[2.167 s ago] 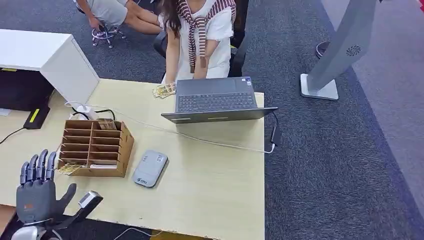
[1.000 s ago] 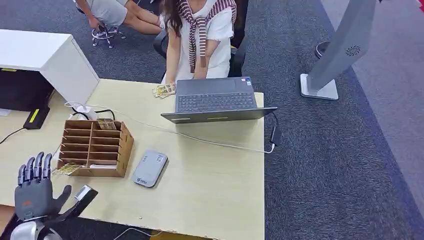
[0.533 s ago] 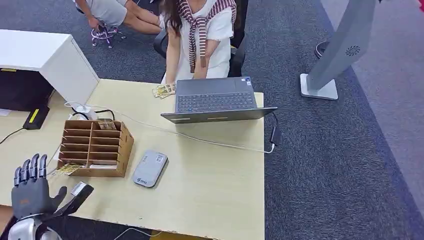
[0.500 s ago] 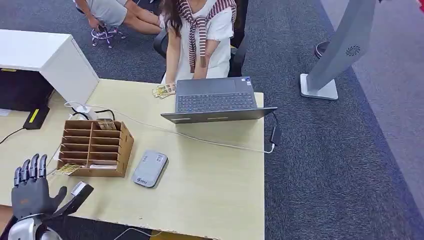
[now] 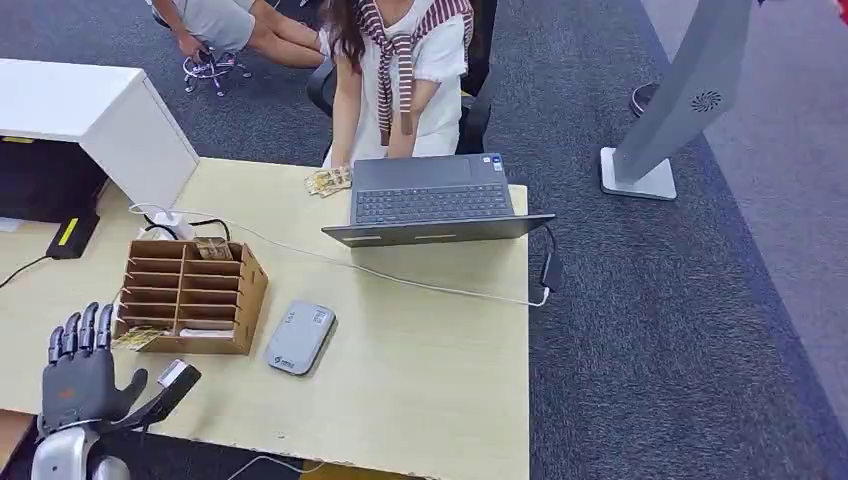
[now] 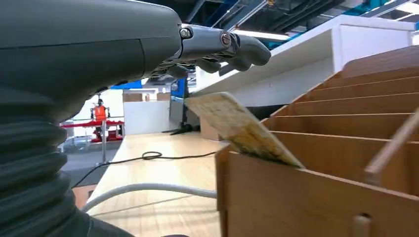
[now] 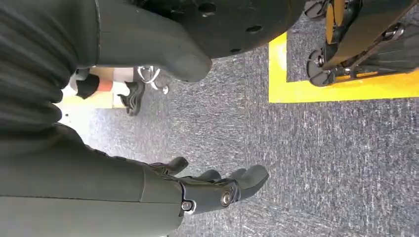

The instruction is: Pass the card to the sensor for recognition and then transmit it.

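Robot's left hand (image 5: 78, 378) hangs released, fingers spread, just near of the yellowish patterned card (image 5: 137, 338) poking from the brown wooden slotted organizer (image 5: 190, 294); right hand (image 7: 217, 187) released too.

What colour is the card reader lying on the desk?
Grey card reader, with a white label; clearest in the head view.

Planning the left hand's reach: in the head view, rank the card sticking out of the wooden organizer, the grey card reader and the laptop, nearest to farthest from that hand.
1. Card, just ahead of the left hand, at the organizer's near corner.
2. Grey card reader, mid-table.
3. Laptop, at the far edge.
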